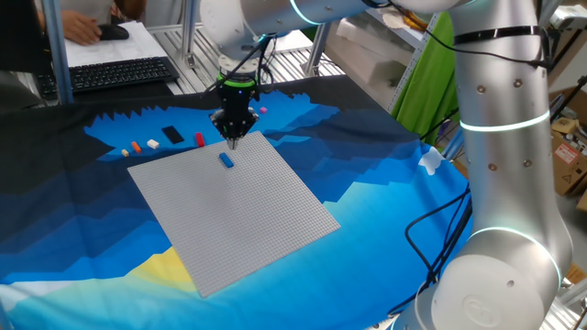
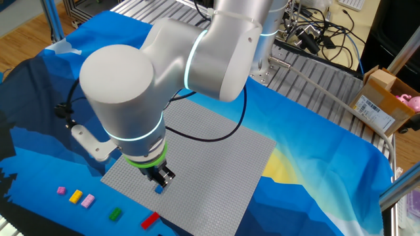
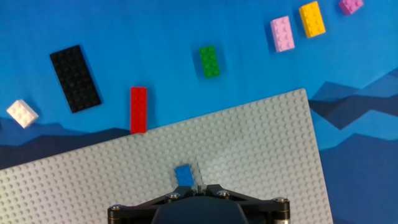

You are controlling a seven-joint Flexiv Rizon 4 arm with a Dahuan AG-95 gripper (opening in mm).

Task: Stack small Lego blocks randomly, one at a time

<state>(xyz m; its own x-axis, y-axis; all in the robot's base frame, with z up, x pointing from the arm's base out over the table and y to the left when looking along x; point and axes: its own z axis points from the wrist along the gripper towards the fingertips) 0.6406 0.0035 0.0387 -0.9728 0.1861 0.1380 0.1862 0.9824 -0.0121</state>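
Note:
A small blue Lego block (image 3: 184, 176) sits on the grey baseplate (image 3: 261, 149) near its edge, also seen in both fixed views (image 1: 226, 160). My gripper (image 1: 231, 140) hangs just above and beside it, fingers shut together with nothing between them. In the hand view the fingertips (image 3: 200, 186) meet just right of the blue block. Loose blocks lie on the cloth beyond the plate: red (image 3: 138, 109), green (image 3: 209, 61), pale pink (image 3: 282, 33), yellow (image 3: 311, 18), magenta (image 3: 351, 5) and white (image 3: 22, 113).
A flat black plate (image 3: 75, 78) lies on the cloth between the white and red blocks. An orange block (image 1: 138, 146) lies at the row's far end. A keyboard (image 1: 119, 73) stands behind the table. The arm's big elbow (image 2: 125, 85) overhangs the baseplate (image 2: 216, 157).

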